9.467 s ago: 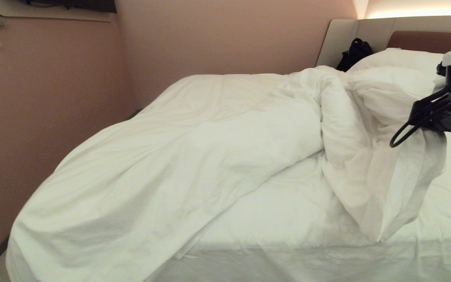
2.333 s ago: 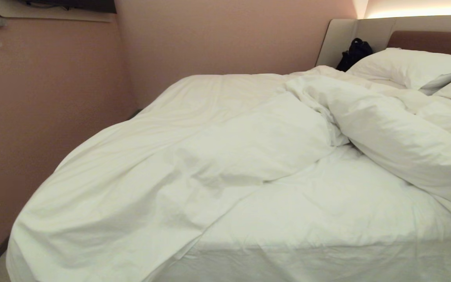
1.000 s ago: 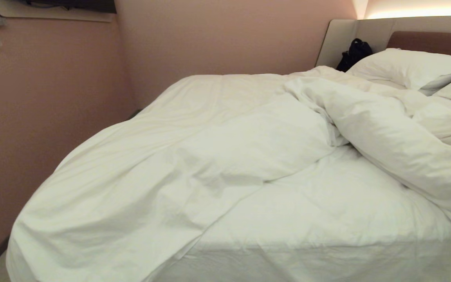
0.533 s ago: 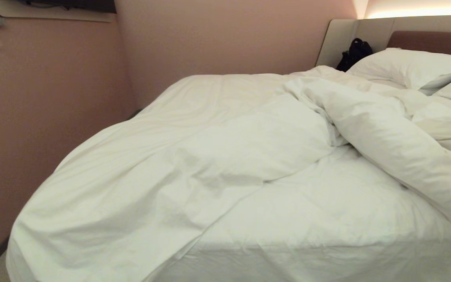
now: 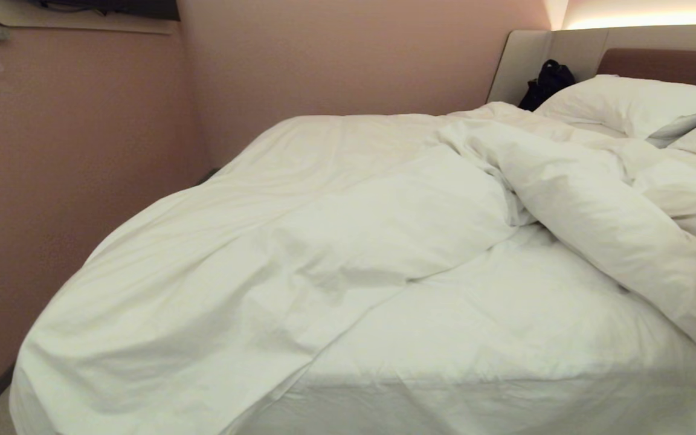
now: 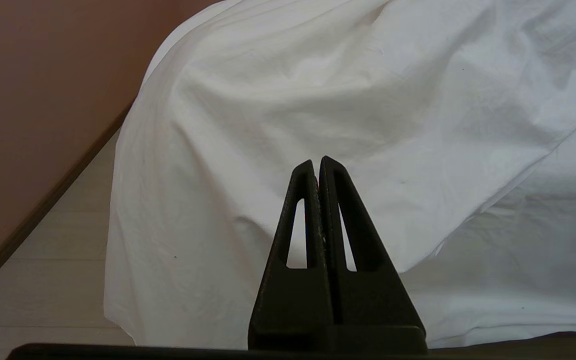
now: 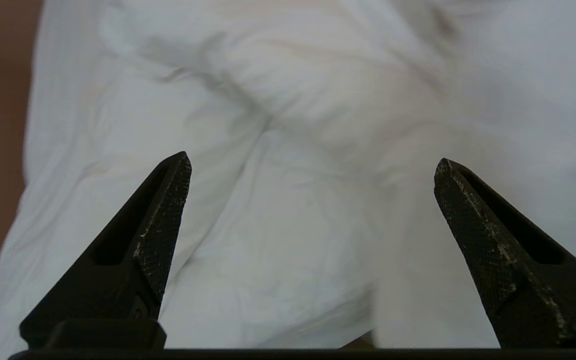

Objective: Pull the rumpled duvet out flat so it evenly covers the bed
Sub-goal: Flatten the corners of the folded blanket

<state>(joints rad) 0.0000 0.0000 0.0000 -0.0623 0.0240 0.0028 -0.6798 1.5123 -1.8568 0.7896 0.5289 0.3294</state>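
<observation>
The duvet (image 5: pixel 336 241) lies rumpled across the bed (image 5: pixel 505 399) — bunched toward the pillows (image 5: pixel 626 103); the right gripper (image 7: pixel 313 165) spreads wide above it; the left gripper (image 6: pixel 318 165), pressed together, hangs beside the bed's corner.

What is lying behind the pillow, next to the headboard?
A dark, bag-like object sits behind the pillow, against the headboard. Only its upper part shows; the pillow and the duvet cover the rest.

Duvet (image 5: pixel 324 241) creased matt white cloth; headboard (image 5: pixel 656 60) padded, smooth; pillows (image 5: pixel 626 103) soft cloth.
</observation>
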